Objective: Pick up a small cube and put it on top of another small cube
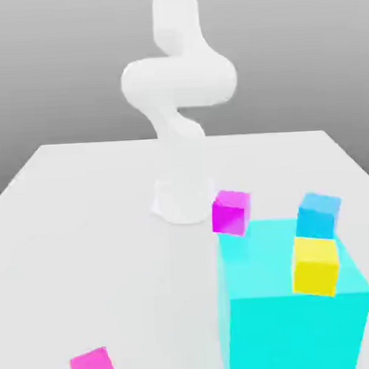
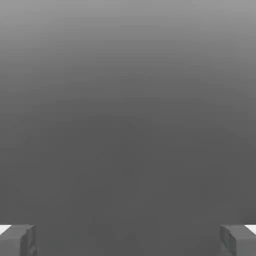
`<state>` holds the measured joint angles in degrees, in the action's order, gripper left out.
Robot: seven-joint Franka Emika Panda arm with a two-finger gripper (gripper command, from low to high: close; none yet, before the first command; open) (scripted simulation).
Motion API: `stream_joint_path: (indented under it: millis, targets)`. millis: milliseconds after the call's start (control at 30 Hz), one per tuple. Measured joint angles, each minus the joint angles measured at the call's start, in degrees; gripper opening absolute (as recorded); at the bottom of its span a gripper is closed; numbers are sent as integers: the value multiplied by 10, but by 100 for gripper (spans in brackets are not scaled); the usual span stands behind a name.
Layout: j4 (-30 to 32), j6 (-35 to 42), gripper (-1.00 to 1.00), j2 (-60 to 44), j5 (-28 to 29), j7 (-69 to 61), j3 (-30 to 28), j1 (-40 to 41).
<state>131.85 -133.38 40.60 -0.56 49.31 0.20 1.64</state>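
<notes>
Gripper spread wide, empty; pick not begun; pink cube lay on table; next needed descent onto it, then carry to blue cube.

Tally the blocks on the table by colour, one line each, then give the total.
Hot-pink small cube: 1
Violet-magenta small cube: 1
Sky-blue small cube: 1
Yellow small cube: 1
Large cyan block: 1
Total: 5
</notes>
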Motion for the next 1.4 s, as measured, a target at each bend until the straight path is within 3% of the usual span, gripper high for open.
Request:
stream_joint_path:
  millis: [467,900,1067,1100,1400]
  targets:
    - [4,-90,0,-294,-8,212,5,77]
    - [7,-172,0,-564,-12,410,-29,109]
    - [-7,-240,0,-668,-25,423,-29,115]
    - [-10,-252,-100,-684,-27,423,-27,116]
    - [-4,-229,-100,-654,-24,425,-30,114]
